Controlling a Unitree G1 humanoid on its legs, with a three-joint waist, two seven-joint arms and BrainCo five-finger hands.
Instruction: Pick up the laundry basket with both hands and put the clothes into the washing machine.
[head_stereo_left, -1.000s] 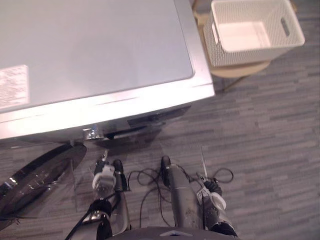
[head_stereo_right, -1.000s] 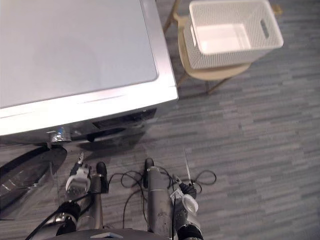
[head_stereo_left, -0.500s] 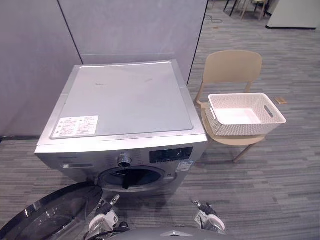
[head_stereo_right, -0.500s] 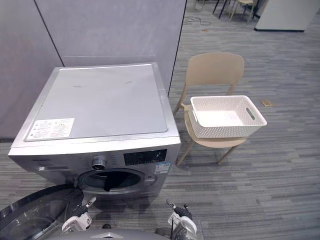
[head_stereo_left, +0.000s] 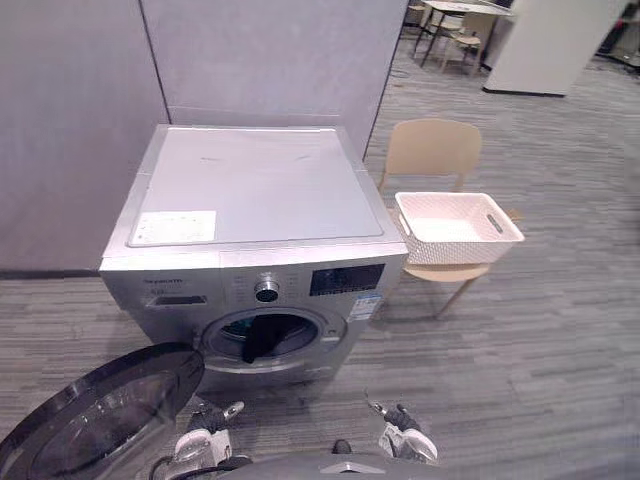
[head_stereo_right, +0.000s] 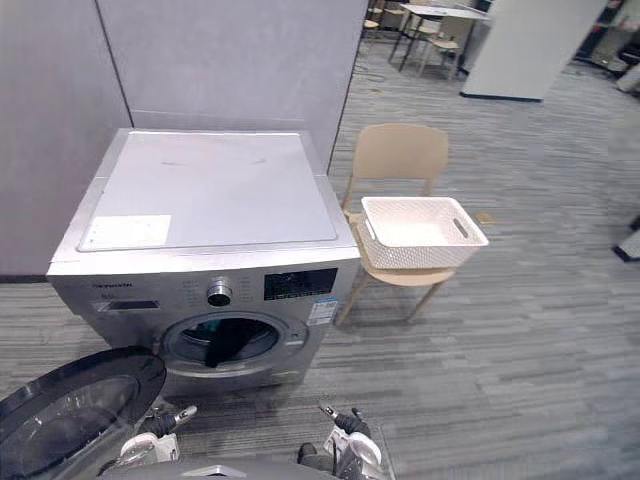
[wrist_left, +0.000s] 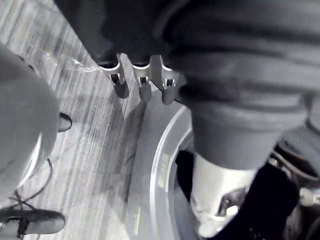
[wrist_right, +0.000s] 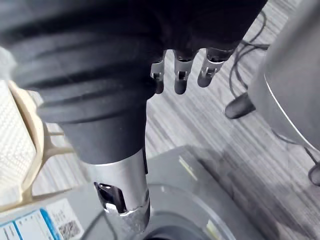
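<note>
1. Since half a second before, the head camera had tipped up and the whole view had shifted. More of the room behind the washer (head_stereo_left: 255, 215) showed, but the things themselves had kept their places.
2. Left of the washer's front, the round door (head_stereo_left: 100, 420) still stood swung wide open over the floor (head_stereo_left: 540, 350).
3. The left hand (wrist_left: 141, 81) hung low before the washer with its fingers straight and loosely side by side, holding nothing. The door's rim and the floor showed past them.
4. A grey partition (head_stereo_left: 260, 50) stood behind the washer.
5. In the washer's round opening a dark cloth (head_stereo_left: 262, 336) drooped over the lower lip, as it had earlier.
6. The right hand (wrist_right: 180, 75) also hung low before the washer, its fingers relaxed and slightly spread, gripping nothing. The floor lay beyond them.
7. Just right of the washer stood a tan chair (head_stereo_left: 433, 150).
8. The basket (head_stereo_left: 458, 228) rested on the chair's seat, near the washer's right side and well apart from both hands, where it had been before.
9. The basket was white and rectangular, with perforated walls that flared toward the rim and a slot handle in the end away from the washer. Its inside showed plain white.
</note>
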